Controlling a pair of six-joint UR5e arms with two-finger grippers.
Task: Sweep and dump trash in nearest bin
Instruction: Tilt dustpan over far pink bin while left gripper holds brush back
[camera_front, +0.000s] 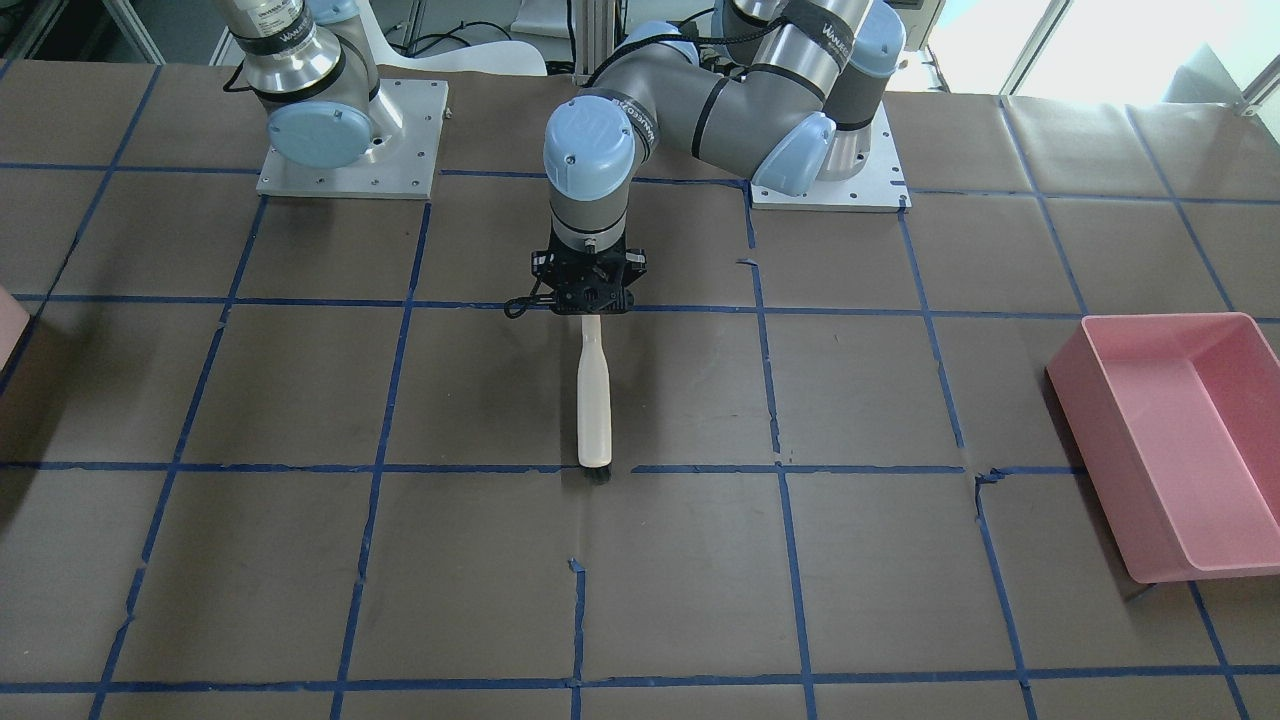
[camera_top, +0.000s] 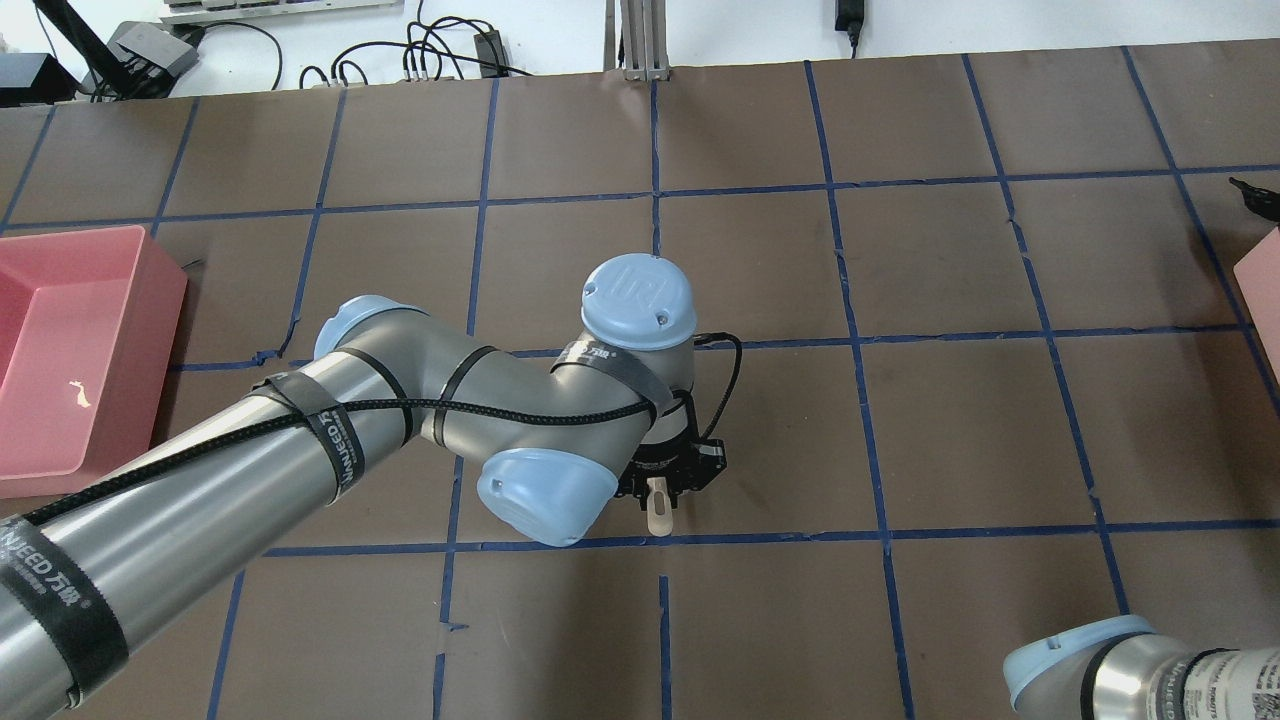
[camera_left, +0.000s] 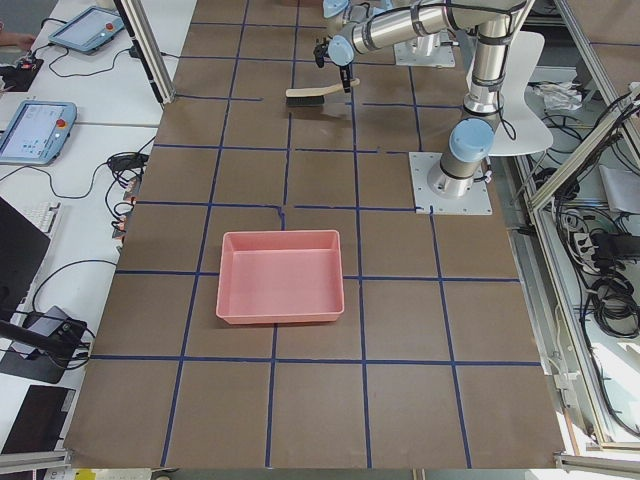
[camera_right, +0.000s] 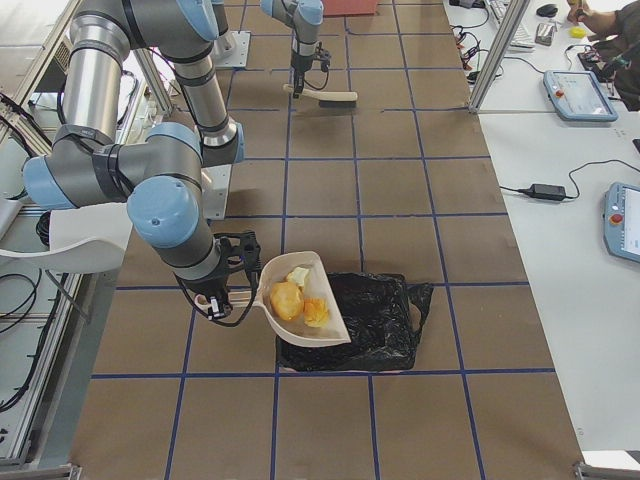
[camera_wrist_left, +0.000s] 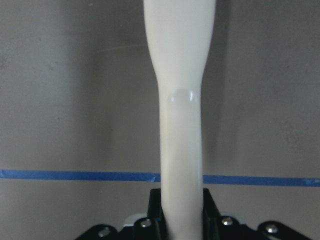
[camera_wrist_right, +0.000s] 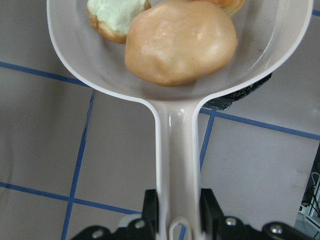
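Right gripper (camera_wrist_right: 178, 212) clamped on the dustpan (camera_wrist_right: 177, 150) handle. I see the trash (camera_right: 287, 299), one orange-brown lump (camera_wrist_right: 180, 42) and pale chunks (camera_wrist_right: 117, 12), lying in the pan, over a black bag (camera_right: 375, 322). Left gripper (camera_front: 590, 300) grips the brush (camera_front: 593, 400) handle, mid-table, well apart.

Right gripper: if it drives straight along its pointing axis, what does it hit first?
Apart from the dustpan it grips, what the right gripper would hit first is unclear; the bag lies under the pan's front. The gripper's height is unclear too.
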